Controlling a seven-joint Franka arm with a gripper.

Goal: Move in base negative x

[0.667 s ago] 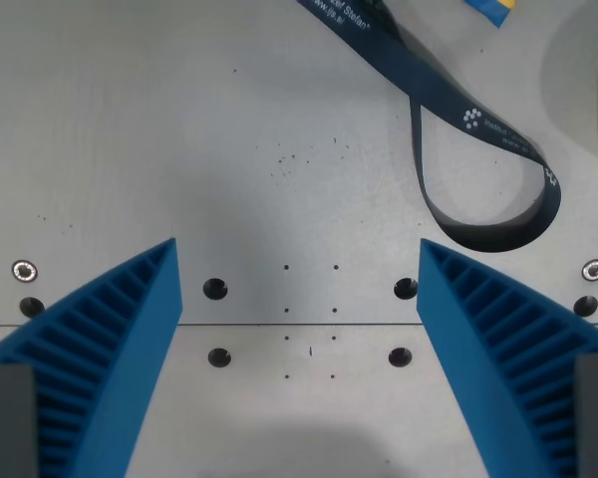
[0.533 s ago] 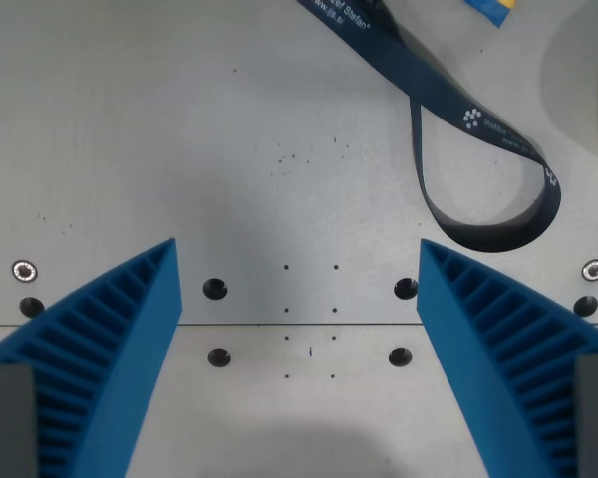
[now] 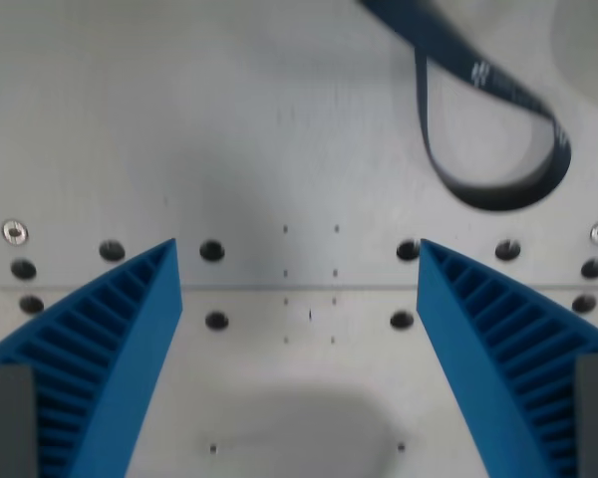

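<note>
Gripper (image 3: 299, 329) jaws stand wide apart with nothing between them, only bare bench (image 3: 130, 119) under the gap. You're doing a pure translation here, so the task's thing is the gripper itself: it sits low centre in the wrist view, hovering over the seam (image 3: 299, 289) where 2 plates meet, with bolt holes (image 3: 211, 250) on both sides of the line.

Handling: there is nothing to grasp. My read is no payload and no contact, so there's no slip or crush risk. The blue ribbed fingers (image 3: 110, 339) look compliant, so keep them off the bench.

One loose item is the dark lanyard (image 3: 493, 129), looped at the wrist view's upper right, well apart from the fingers. It looks soft and light and would drag easily if snagged.

Against 0.5 s ago:
- The whole scene has slid toward the top of the view, seam and holes included. That's camera motion, not objects moving.
- More holes now show along the row, plus 2 small ones near the bottom.
- The frame is motion-blurred and the lanyard print is unreadable.
- Finger spacing is unchanged.
</note>
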